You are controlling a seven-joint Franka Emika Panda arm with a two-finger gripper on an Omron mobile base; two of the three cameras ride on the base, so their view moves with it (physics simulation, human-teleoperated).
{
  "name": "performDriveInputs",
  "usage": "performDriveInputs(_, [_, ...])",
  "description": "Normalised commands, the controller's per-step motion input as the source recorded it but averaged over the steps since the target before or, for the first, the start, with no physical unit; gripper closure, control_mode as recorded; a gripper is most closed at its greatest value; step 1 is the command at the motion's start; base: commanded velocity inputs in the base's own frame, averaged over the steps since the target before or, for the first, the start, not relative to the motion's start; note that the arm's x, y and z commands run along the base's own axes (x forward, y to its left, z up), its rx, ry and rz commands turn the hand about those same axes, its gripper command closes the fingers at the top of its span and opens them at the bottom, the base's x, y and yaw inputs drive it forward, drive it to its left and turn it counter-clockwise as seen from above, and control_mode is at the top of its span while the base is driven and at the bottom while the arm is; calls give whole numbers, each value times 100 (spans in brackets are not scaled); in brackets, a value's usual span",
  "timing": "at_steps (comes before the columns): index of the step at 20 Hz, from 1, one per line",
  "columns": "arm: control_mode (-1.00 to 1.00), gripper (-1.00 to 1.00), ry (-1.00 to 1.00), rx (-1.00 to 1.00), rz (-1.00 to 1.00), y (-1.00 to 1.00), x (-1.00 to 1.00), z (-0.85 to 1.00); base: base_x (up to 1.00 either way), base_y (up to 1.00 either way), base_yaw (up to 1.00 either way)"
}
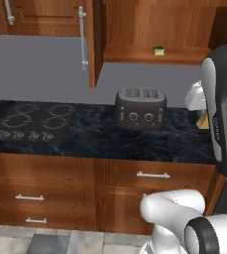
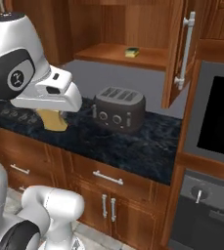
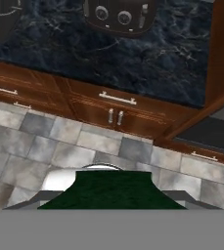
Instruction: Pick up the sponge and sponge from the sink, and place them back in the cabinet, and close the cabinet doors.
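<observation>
My gripper (image 2: 55,109) hangs over the floor in front of the dark counter, shut on a sponge (image 2: 53,121) whose yellow body shows below the hand. In the hand view its dark green face (image 3: 111,188) sits between the fingertips. The left base view has this held sponge (image 1: 202,120) at the right edge, under the hand. Another sponge (image 1: 158,50) lies on the shelf of the cabinet (image 1: 149,54), also seen as sponge (image 2: 131,51). Both cabinet doors stand open: the left door (image 1: 89,44) and the right door (image 2: 178,53). The sink is out of view.
A dark toaster (image 1: 141,108) stands on the black stone counter (image 1: 85,139) below the cabinet. A cooktop (image 1: 33,121) is set in the counter at the left. A built-in oven (image 2: 216,117) fills the wall at the right. Wooden drawers (image 1: 152,174) and a tiled floor lie below.
</observation>
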Motion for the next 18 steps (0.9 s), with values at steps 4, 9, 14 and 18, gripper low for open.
performDriveInputs(4, [100, 100, 0, 0, 0, 0, 0, 0, 69, 1, -37])
performDriveInputs(9, [100, 100, 0, 0, 0, 0, 0, 0, 23, 0, -3])
performDriveInputs(14, [100, 100, 0, 0, 0, 0, 0, 0, 7, 2, -1])
performDriveInputs(18, [100, 100, 0, 0, 0, 0, 0, 0, 0, 8, -2])
